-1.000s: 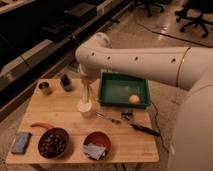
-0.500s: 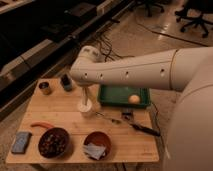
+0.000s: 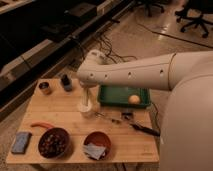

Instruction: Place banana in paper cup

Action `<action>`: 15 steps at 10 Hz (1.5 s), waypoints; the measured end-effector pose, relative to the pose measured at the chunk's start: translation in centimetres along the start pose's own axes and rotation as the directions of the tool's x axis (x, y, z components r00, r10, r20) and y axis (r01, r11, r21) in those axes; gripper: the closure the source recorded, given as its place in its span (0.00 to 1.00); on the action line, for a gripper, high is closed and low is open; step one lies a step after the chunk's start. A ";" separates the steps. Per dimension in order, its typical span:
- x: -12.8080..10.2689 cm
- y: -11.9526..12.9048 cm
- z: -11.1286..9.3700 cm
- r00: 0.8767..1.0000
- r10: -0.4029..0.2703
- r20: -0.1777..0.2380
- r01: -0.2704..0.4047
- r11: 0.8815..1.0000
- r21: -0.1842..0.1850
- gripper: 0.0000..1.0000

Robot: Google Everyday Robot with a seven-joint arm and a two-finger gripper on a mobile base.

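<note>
The small white paper cup (image 3: pixel 85 107) stands on the wooden table (image 3: pixel 120 145), just left of the green tray. My gripper (image 3: pixel 86 91) slants down from the arm's wrist, directly above the cup. A slim pale upright shape (image 3: pixel 86 98) reaches from the gripper down to the cup's rim; it looks like the banana, standing on end at the cup's mouth. The wrist hides the top of it. I cannot tell whether its lower end is inside the cup.
A green tray (image 3: pixel 107 102) holds a yellowish ball (image 3: pixel 133 99). A metallic tin (image 3: pixel 45 88) and a dark jar (image 3: pixel 66 82) stand at the back left. An orange-red piece (image 3: pixel 42 125), two bowls (image 3: pixel 54 143) (image 3: pixel 96 145), a blue item (image 3: pixel 21 142) and a black tool (image 3: pixel 142 129) lie nearer.
The arm has moved lower and now covers more of the tray's back. The gripper stays above the cup, a little lower.
</note>
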 end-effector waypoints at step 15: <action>0.2 2.5 5.5 0.994 0.033 -0.102 -0.036 0.999 -0.027 1.00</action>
